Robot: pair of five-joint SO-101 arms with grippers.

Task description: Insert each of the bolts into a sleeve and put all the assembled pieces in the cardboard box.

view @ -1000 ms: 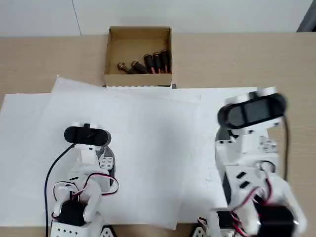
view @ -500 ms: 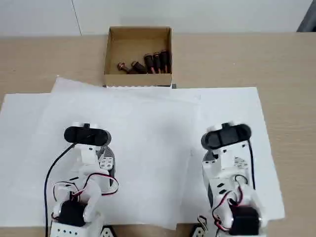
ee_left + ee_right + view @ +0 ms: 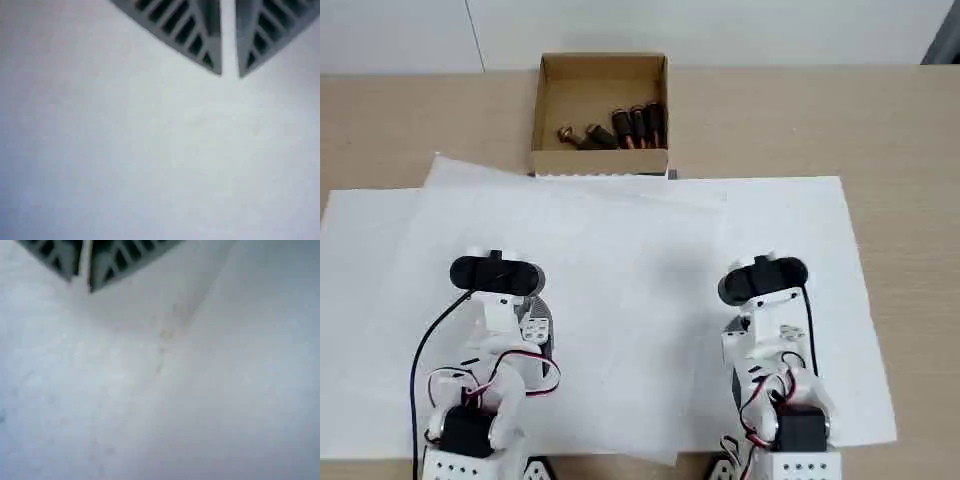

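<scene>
L gripper [image 3: 229,75] fingers nearly together, nothing held, just over white paper [image 3: 620,260]. R gripper [image 3: 80,285] same: closed, empty, over paper. L arm [image 3: 495,300] & R arm [image 3: 765,310] folded back. Bolt+sleeve pcs [image 3: 620,128] lie inside cardboard box [image 3: 600,161], far side, well apart from both.

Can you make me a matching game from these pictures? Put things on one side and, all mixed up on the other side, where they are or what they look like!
Things
1. cardboard box
2. assembled pieces
3. white paper
4. left gripper

Descriptions
A. spread flat on the table
B. shut, holding nothing, just above the white paper
C. brown, open on top, just past the far edge of the white paper
D. lying inside the cardboard box

Pairs: 1-C, 2-D, 3-A, 4-B
</scene>
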